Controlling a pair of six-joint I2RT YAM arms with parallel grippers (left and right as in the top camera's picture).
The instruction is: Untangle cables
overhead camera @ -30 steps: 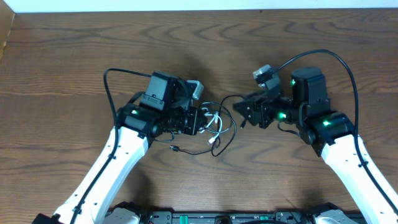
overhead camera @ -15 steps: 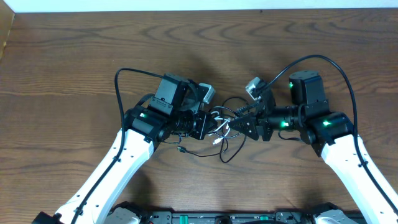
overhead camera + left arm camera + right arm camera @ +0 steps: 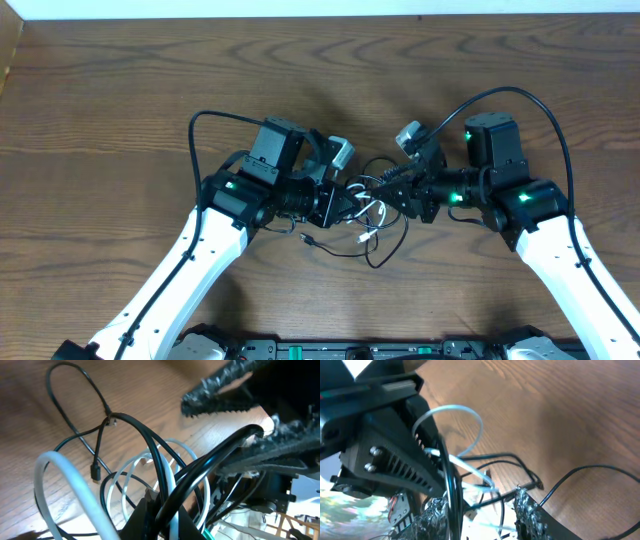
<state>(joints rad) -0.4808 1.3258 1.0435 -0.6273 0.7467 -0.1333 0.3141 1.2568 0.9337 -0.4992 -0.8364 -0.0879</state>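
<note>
Left black gripper (image 3: 345, 202) and right black gripper (image 3: 382, 190) meet nose to nose mid-table, and the knot of thin black and white cables (image 3: 366, 212) plugs the gap (loops trailing nearside). Open brown wooden table (image 3: 120, 90) lies beyond and on both flanks.

Right hand (image 3: 383, 192) advanced into cables (image 3: 370, 212), narrowing; left hand (image 3: 343, 204) shifted right.

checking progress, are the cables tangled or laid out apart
Tangled: the black and white cables cross and loop through each other in one clump between the left pincer and right pincer.

Left hand (image 3: 345, 204) pinched closed; right hand (image 3: 386, 190), fingers parted, facing it
</note>
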